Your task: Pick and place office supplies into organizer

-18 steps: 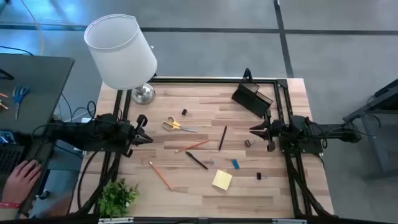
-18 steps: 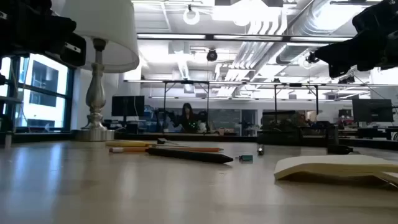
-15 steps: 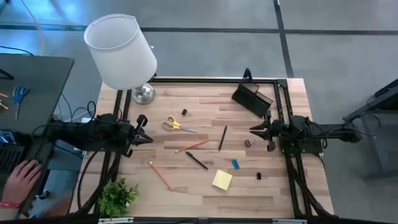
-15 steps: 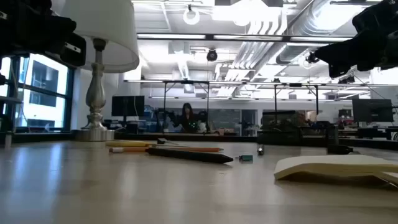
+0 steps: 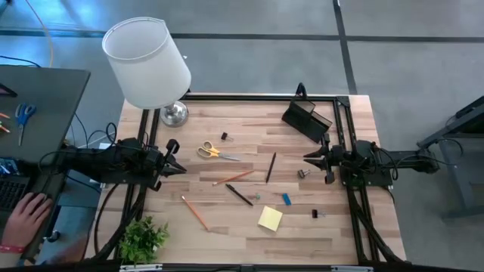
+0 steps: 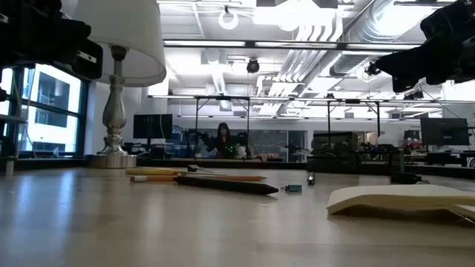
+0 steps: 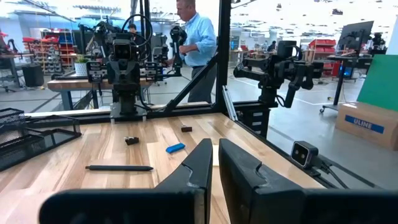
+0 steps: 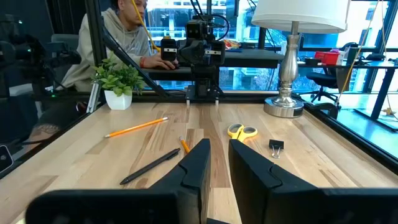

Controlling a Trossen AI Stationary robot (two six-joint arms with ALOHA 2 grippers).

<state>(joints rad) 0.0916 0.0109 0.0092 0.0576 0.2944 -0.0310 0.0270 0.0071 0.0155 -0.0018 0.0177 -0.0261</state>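
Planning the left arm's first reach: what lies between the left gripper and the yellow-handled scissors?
Bare wood only. In the high view the left gripper, fingers shut, sits beside the yellow-handled scissors with nothing on the table between them.

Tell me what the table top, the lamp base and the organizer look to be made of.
Table top: pale wood with a matte finish, judging by its grain and joined strips. Lamp base: polished silvery metal, as its bright reflections suggest. Organizer: black; its material is unclear from above, though the left wrist view suggests wire mesh, likely metal.
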